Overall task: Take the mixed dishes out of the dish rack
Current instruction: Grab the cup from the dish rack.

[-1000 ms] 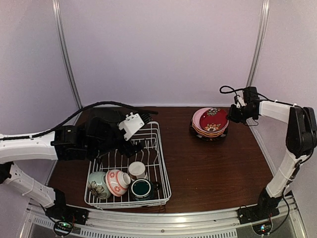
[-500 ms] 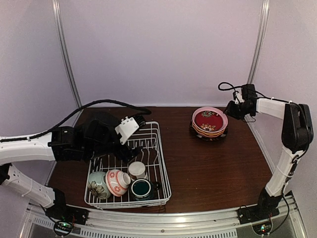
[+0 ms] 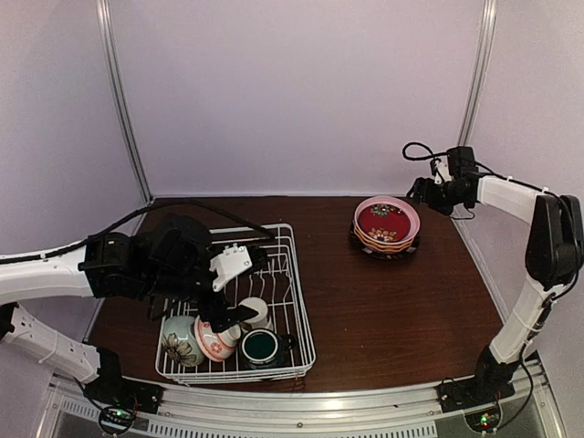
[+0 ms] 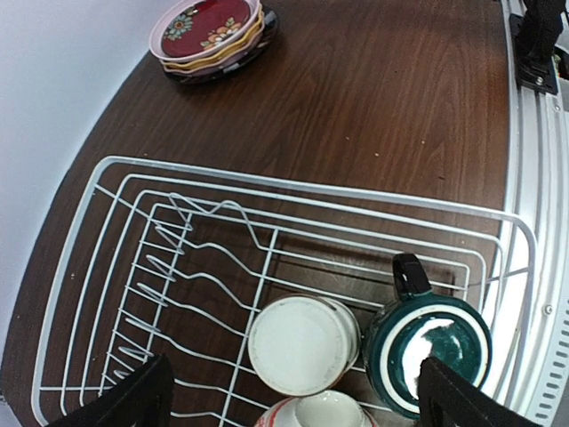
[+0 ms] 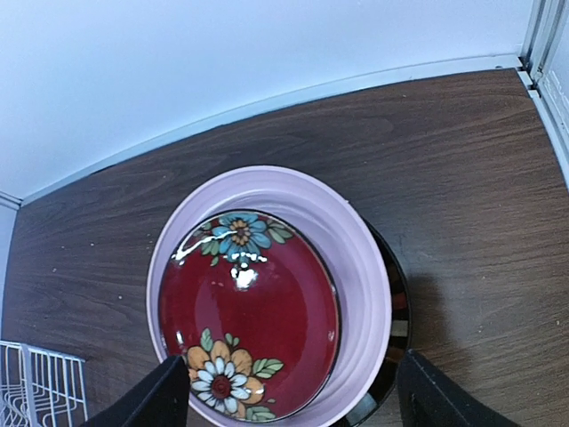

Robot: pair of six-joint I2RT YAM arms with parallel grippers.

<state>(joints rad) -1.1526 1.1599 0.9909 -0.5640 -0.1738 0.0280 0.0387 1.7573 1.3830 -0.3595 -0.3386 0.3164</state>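
The white wire dish rack (image 3: 294, 301) stands at the left of the table. In its near end are a pale-green floral bowl (image 3: 179, 339), a pink-white bowl (image 3: 212, 336), a small white cup (image 3: 254, 312) and a teal mug (image 3: 261, 347). My left gripper (image 3: 230, 315) hangs open just above them, with the cup (image 4: 302, 345) and the mug (image 4: 427, 351) between its spread fingers (image 4: 142, 396). At the back right, a red floral plate (image 5: 249, 311) lies on a stack (image 3: 388, 224) with a pink plate (image 5: 360, 267) and a black one (image 5: 397, 311). My right gripper (image 3: 422, 192) is open and empty above that stack.
The rack's upright tines (image 4: 178, 267) are bare at its far end. The right arm's base (image 4: 538, 44) is bolted to the metal rail along the near edge. Frame posts (image 3: 474, 91) and the back wall stand close behind the plate stack.
My right gripper opened and drew up and away from the stack, leaving the red plate flat on top. The left arm moved toward the near end of the rack, over the cup.
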